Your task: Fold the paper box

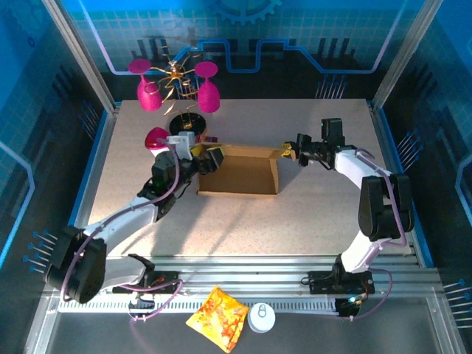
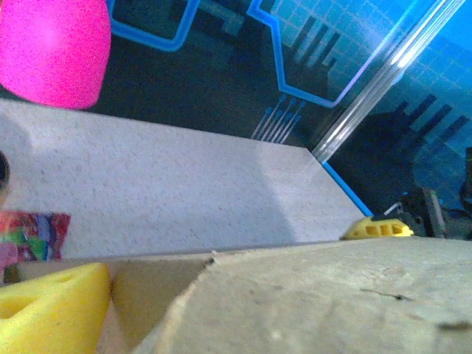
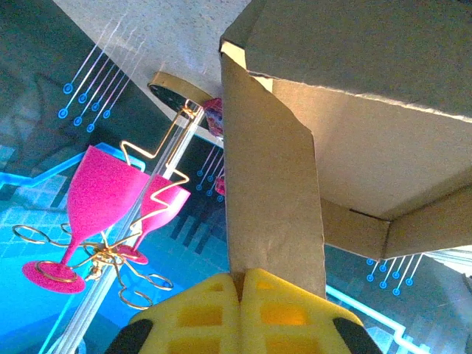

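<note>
The paper box (image 1: pixel 240 173) is brown cardboard, lying in the middle of the table with its walls partly raised. My right gripper (image 1: pixel 289 153) is at the box's far right corner. In the right wrist view its yellow fingers (image 3: pixel 199 313) are shut on a narrow upright flap (image 3: pixel 269 184) of the box. My left gripper (image 1: pixel 209 158) is at the box's left end. One of its yellow fingers (image 2: pixel 44 310) sits far to the left, beside a cardboard panel (image 2: pixel 324 295) that hides the other finger.
Pink goblets hang on a gold wire stand (image 1: pixel 177 81) at the back left, with one pink goblet (image 1: pixel 156 139) lower down. A colourful snack packet (image 2: pixel 29 232) lies by the box's left end. An orange-yellow snack bag (image 1: pixel 217 317) and a white round lid (image 1: pixel 261 318) rest below the rail.
</note>
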`<act>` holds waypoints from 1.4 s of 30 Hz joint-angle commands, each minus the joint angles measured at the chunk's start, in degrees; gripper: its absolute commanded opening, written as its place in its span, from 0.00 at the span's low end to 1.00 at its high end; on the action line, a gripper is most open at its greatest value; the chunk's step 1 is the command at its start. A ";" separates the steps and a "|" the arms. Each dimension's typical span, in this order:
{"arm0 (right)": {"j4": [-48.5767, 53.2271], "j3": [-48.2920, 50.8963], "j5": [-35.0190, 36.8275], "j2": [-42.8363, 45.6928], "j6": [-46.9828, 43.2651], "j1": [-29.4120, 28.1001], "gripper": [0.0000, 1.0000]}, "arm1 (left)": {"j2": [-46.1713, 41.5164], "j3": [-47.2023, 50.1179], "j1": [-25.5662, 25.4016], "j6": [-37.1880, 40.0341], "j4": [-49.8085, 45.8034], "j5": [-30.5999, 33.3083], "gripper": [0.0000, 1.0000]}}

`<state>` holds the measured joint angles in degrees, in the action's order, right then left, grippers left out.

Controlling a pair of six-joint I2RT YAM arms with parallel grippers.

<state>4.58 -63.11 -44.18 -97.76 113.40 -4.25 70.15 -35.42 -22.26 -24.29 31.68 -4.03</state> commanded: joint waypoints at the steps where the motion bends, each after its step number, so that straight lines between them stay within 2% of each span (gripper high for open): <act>1: 2.63 -1.58 -0.41 1.82 -0.89 0.45 0.00 | -3.34 1.20 -1.01 -7.06 -7.99 -6.21 0.93; 6: 3.73 -2.09 -0.15 1.44 -1.98 0.46 0.00 | -5.50 1.31 -0.84 -9.21 -15.13 -6.76 0.95; 16: 5.68 -1.66 0.11 1.74 -3.80 0.63 0.00 | -5.94 -0.56 1.79 -12.31 -18.34 -7.89 0.99; 21: 7.68 -2.57 -0.02 1.52 -5.83 1.38 0.00 | -9.64 -2.26 1.78 -15.40 -22.21 -7.54 0.96; 23: 9.56 -3.37 -0.11 1.52 -7.52 1.90 0.00 | -11.25 -5.18 1.91 -17.20 -26.98 -5.37 0.93; 26: 13.68 -5.06 -0.23 1.44 -11.48 3.00 0.00 | -11.40 -13.24 4.42 -22.21 -39.25 -0.68 0.81; 32: 21.19 -8.13 -1.40 0.30 -21.15 4.68 0.00 | -2.05 -31.94 14.35 -34.84 -58.63 -0.41 0.64; 34: 24.07 -9.29 -1.50 -0.09 -24.82 5.33 0.00 | 3.27 -38.22 16.21 -36.58 -62.84 -2.92 0.64; 39: 30.32 -11.59 -3.37 -1.80 -33.45 7.23 0.00 | 13.23 -48.42 16.14 -39.09 -66.36 -4.58 0.64; 42: 34.26 -12.81 -4.07 -2.23 -38.14 8.81 0.00 | 16.67 -52.64 14.58 -40.35 -70.31 -2.83 0.62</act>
<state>31.35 -73.76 -45.76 -98.63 83.15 2.72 85.06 -83.79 -6.55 -61.49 -30.39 -6.46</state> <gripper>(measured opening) 0.052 0.626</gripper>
